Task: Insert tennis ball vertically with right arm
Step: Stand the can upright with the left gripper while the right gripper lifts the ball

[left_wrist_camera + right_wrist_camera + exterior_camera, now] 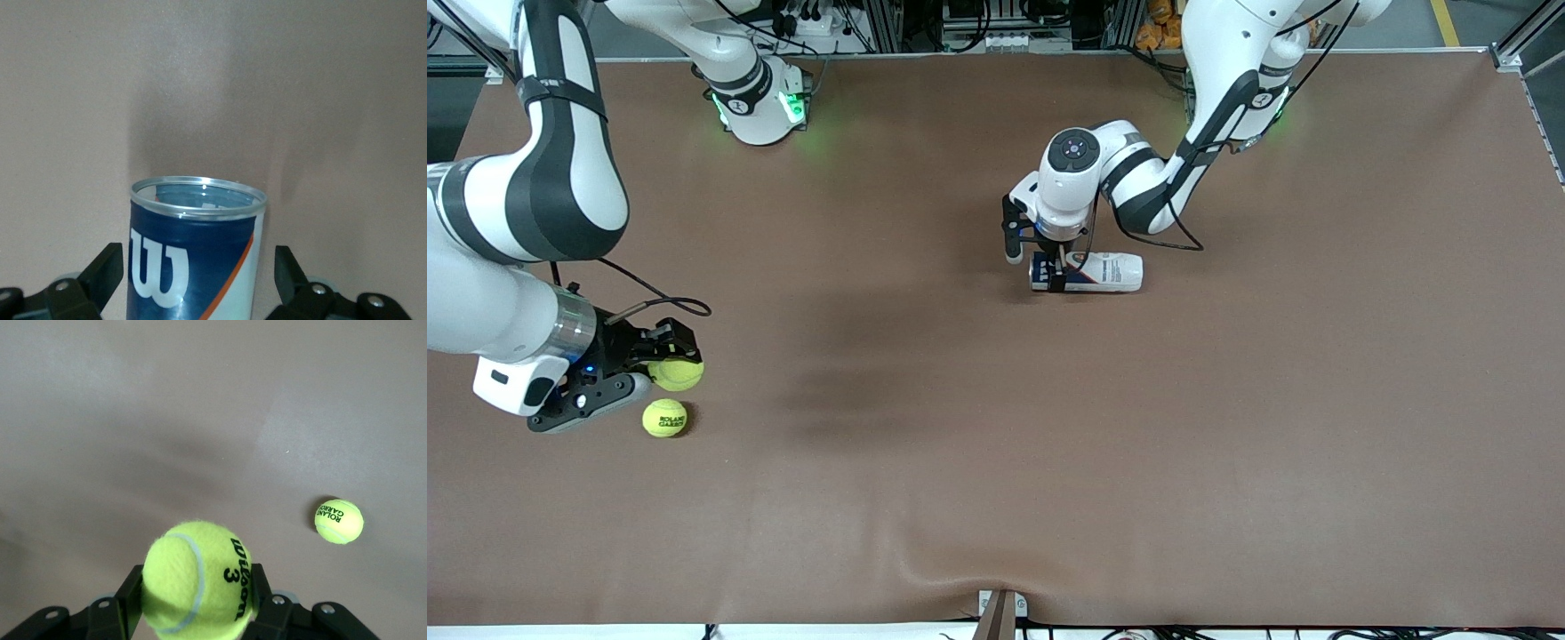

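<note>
The tennis ball can (1089, 271) lies on its side on the brown table (996, 462), toward the left arm's end. Its open, metal-rimmed mouth (198, 197) faces the right arm's end. It is blue and white, with a large white letter on the blue band. What can be seen of its inside through the mouth holds no ball.

The left gripper (1052, 271) is down at the mouth end of the can. Its fingers (100, 273) stand spread wide, one on either side of the can, and each is clear of the wall. It holds nothing.

The right gripper (660, 358) is over the table at the right arm's end. Its jaws are closed on a yellow tennis ball (198, 580), marked with black lettering and the numeral 3. This ball is well apart from the can.

A second yellow ball (664, 418), printed with black lettering, rests on the table just beside the right gripper, farther from the front camera than the held ball. The two balls do not touch.

Bare table lies between the held ball and the can's mouth.
</note>
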Controlling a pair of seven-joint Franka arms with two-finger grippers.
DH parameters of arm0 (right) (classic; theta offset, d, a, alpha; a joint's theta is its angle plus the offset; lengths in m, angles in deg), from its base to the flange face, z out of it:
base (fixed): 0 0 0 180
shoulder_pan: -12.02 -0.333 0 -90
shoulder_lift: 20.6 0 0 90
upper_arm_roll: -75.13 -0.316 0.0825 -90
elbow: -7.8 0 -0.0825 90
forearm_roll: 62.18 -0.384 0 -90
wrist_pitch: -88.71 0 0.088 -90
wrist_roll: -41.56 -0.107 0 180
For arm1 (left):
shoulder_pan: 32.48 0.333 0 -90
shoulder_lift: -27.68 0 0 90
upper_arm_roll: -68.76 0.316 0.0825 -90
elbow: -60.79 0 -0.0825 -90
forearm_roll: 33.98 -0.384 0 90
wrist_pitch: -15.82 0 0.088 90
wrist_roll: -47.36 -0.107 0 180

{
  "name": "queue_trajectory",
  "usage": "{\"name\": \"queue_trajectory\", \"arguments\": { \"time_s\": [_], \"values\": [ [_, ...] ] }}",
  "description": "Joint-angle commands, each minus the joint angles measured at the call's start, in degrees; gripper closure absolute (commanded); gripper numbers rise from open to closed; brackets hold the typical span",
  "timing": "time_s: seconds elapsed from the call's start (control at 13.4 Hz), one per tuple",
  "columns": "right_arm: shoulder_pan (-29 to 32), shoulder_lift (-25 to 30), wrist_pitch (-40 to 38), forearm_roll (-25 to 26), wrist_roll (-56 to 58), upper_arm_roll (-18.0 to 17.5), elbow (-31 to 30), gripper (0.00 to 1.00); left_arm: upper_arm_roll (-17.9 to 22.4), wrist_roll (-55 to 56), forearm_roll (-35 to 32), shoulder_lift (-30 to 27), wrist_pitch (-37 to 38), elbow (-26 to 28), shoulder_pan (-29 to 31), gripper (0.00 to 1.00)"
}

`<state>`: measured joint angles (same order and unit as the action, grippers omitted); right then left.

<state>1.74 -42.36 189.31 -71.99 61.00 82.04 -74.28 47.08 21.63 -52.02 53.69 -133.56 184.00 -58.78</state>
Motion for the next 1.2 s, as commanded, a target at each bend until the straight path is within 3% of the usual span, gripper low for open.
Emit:
{"name": "queue_trajectory", "arguments": {
  "time_s": [0.0, 1.12],
  "values": [
    [0.3, 1.0, -0.8, -1.0, 0.6, -0.1, -0.2, 0.80, -0.5, -0.5, -1.1, 0.6, -1.0, 0.5, 0.6, 0.00],
    [0.4, 1.1, -0.9, -1.0, 0.6, -0.2, -0.5, 0.80, -0.4, -0.5, -5.9, 4.5, -3.6, -1.1, 0.6, 0.00]
  ]
}}
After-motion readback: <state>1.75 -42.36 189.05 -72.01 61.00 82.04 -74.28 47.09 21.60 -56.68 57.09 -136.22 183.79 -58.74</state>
